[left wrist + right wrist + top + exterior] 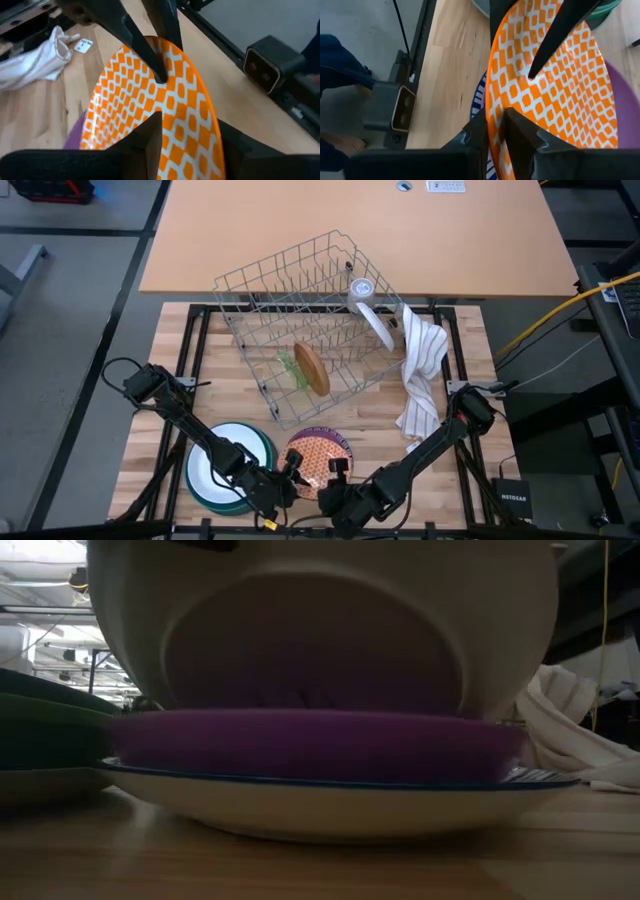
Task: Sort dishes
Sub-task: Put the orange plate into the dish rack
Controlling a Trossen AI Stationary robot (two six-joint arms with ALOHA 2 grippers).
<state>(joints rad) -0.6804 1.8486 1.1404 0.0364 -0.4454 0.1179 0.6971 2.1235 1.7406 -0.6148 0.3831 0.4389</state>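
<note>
An orange-patterned plate (320, 452) is tilted over a purple plate (310, 745), which lies in a white, blue-rimmed plate (330, 802) near the table's front edge. My right gripper (492, 117) is shut on the orange-patterned plate's near right rim. My left gripper (187, 130) is open at its near left rim, one finger over the patterned face and one behind the rim. The low view shows the plate's pale underside (320, 630). A white plate in teal and green ones (225, 468) forms a stack at the left. My left gripper's fingers (150, 142) stand on either side of the plate's rim (212, 135); whether they touch it, I cannot tell. My right gripper pinches the orange-patterned plate's rim (496, 105) between its two fingers, one on the patterned face and one behind. It comes slanting down from the table's near right. The plate is tilted, its near rim raised and its underside toward the near edge.
A grey wire rack (300, 300) stands tilted at the far middle, holding a brown plate (312, 368), a clear green one (290, 368) and a white one (377, 325). A white striped cloth (420, 375) lies to its right. A small black box (265, 67) sits beyond the table's edge.
</note>
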